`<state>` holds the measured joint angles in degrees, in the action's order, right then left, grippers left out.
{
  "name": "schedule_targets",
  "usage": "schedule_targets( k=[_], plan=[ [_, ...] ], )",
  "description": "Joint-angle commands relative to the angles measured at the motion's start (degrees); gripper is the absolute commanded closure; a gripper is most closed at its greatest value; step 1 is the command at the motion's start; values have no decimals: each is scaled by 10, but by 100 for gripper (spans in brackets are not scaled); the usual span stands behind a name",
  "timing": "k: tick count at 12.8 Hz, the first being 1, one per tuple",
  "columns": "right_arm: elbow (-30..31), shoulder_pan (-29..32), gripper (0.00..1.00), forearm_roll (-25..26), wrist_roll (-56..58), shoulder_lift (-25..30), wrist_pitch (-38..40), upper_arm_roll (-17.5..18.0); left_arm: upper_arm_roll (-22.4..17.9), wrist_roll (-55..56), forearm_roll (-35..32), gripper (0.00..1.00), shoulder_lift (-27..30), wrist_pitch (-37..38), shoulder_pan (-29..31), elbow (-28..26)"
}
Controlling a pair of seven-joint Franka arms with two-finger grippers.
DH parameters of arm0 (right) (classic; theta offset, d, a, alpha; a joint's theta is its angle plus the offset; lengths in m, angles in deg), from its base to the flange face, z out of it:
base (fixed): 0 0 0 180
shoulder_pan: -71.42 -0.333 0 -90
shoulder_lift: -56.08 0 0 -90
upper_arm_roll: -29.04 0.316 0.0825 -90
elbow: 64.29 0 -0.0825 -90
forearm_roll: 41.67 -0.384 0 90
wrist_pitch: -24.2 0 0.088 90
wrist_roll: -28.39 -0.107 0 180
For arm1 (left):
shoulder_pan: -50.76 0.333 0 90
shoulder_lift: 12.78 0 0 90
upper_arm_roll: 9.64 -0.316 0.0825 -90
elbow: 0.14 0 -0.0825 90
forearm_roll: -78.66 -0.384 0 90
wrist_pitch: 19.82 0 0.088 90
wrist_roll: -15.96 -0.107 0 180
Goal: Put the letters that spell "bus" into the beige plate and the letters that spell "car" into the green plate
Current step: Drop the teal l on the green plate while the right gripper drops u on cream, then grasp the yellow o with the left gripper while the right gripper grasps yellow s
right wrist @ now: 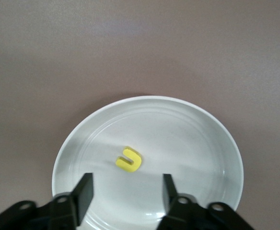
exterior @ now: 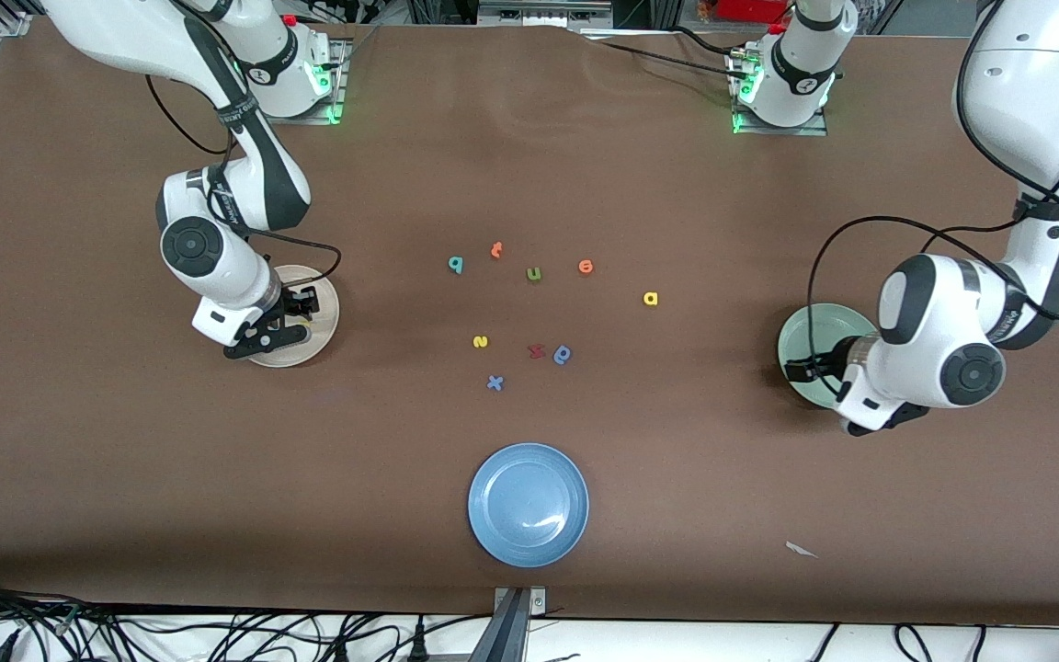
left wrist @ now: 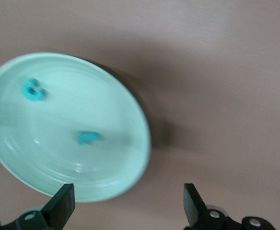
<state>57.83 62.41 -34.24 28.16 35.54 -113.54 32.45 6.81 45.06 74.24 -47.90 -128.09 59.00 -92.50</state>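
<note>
Yellow u (right wrist: 129,159) lying in beige plate (right wrist: 212,124), right gripper (right wrist: 125,191) above it – jaws apart, empty, two teal letters (left wrist: 33,90) in green plate (left wrist: 130,103) – left gripper (left wrist: 129,206) jaws wide.

A robot lab: two white arms bolted at twelve o'clock on a brown-covered table (exterior: 125,478), loose cables (exterior: 217,634) trailing along the six o'clock edge.

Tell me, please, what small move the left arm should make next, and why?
Probably lift the open left gripper off the green plate toward the yellow a: two teal letters already lie in the plate, and the a is missing.
</note>
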Motion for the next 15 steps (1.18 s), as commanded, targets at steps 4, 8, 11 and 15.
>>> schedule_targets(
  k=[4, 8, 11, 15],
  plan=[
    [-16, 2, 14, -98, -4, -1, 1, 15, 110, 196, -10, 0, 29, -95, -2, -75],
    [-58, -18, 15, -103, -107, -24, 2, 52, 135, 248, -13, 0, 82, -261, -5, -232],
    [-93, -61, 15, -102, -168, -50, 2, 52, 145, 286, -13, 2, 85, -288, -39, -275],
    [-164, -117, 15, -95, -263, -102, 2, 52, 143, 294, -21, 7, 84, -379, -54, -333]
  ],
)
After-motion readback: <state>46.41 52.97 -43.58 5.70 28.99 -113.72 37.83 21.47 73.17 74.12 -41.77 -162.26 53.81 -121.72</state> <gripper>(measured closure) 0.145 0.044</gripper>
